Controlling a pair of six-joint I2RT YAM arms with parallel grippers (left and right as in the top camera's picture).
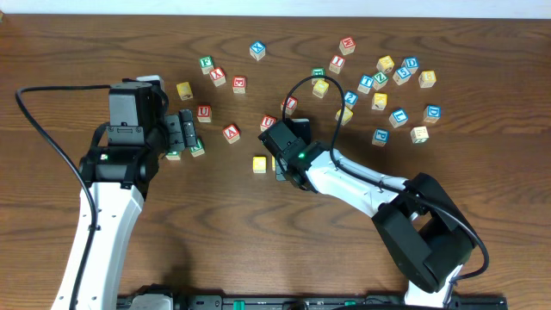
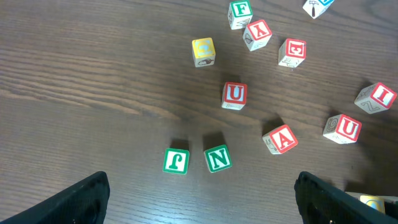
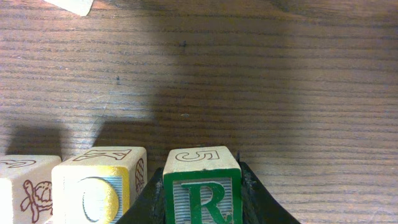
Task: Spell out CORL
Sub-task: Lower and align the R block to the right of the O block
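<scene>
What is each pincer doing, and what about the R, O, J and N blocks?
left pincer: open, empty.
right pincer: shut on R block.
R block: upright, clamped in right pincer.
O block: loose, beside R block.
J block: loose, letter up.
N block: loose, letter up, beside J block.

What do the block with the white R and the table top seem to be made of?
The block with the white R: probably wood, pale and unvarnished on top; the letter face looks painted or printed, white on green. The table top: dark brown with streaky grain lines, matte; real wood or a printed laminate, I cannot tell.
</scene>
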